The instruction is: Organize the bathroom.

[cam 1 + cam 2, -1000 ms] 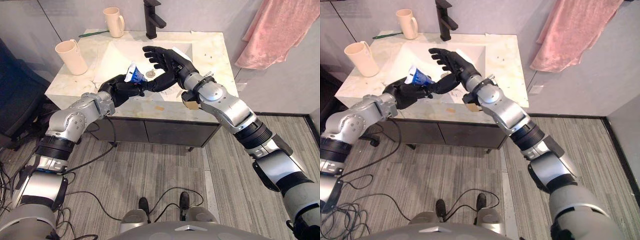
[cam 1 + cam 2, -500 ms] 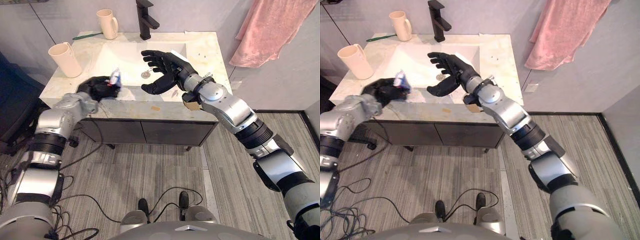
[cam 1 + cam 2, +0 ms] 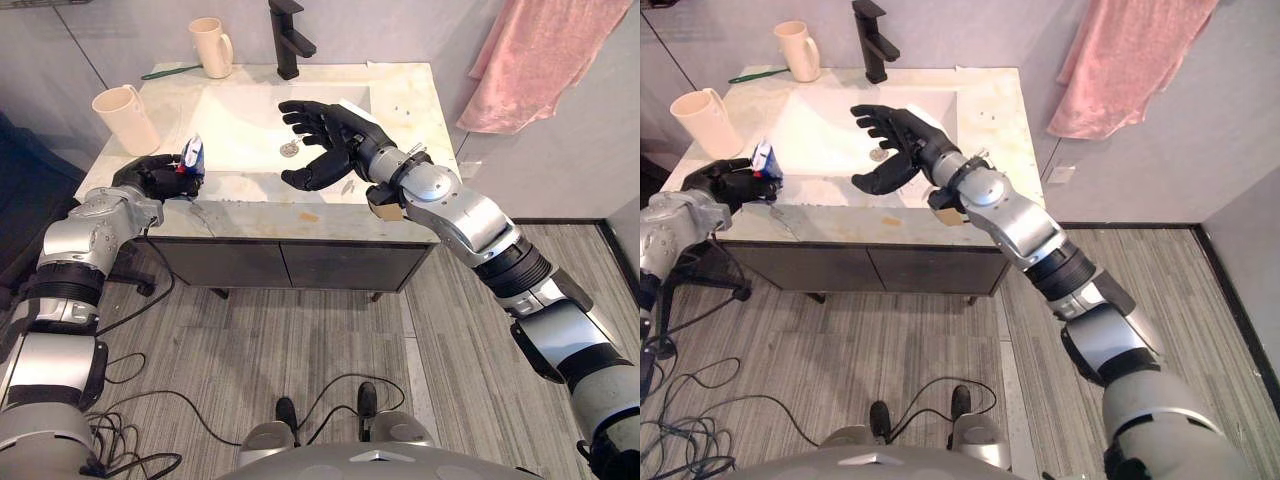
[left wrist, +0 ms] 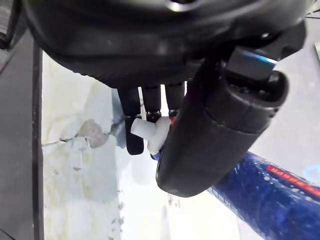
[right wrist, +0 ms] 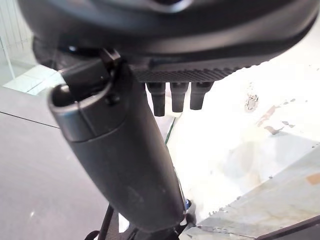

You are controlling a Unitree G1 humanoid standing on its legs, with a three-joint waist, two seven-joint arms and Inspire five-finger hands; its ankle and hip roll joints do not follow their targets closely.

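Blue and white, the toothpaste tube [image 3: 192, 157] now sits in the left robot hand [image 3: 150, 175] at the left front corner of the marble surface [image 3: 420, 110], near the closer of the two cream cups [image 3: 125, 115]. A second ago that hand held the tube out over the front edge of the sink, right beside the right robot hand; since then the left arm has swung the tube out to the left, well apart from the other hand. In the left wrist view the fingers and thumb are curled round the tube, whose white cap [image 4: 150, 132] pokes out past the fingers. The right robot hand [image 3: 325, 140] hangs over the sink basin [image 3: 240, 120] with fingers spread and relaxed, holding nothing (it has hardly moved in that second). The tube's shift has brought it closer to the nearer cup, but the left hand still holds it firmly, and nothing shows that it is about to be put down there. The second cup [image 3: 210, 45] stands at the back by the black tap [image 3: 285, 35], with a green toothbrush [image 3: 170, 71] lying beside it, and a pink towel [image 3: 540, 55] hangs on the wall to the right.
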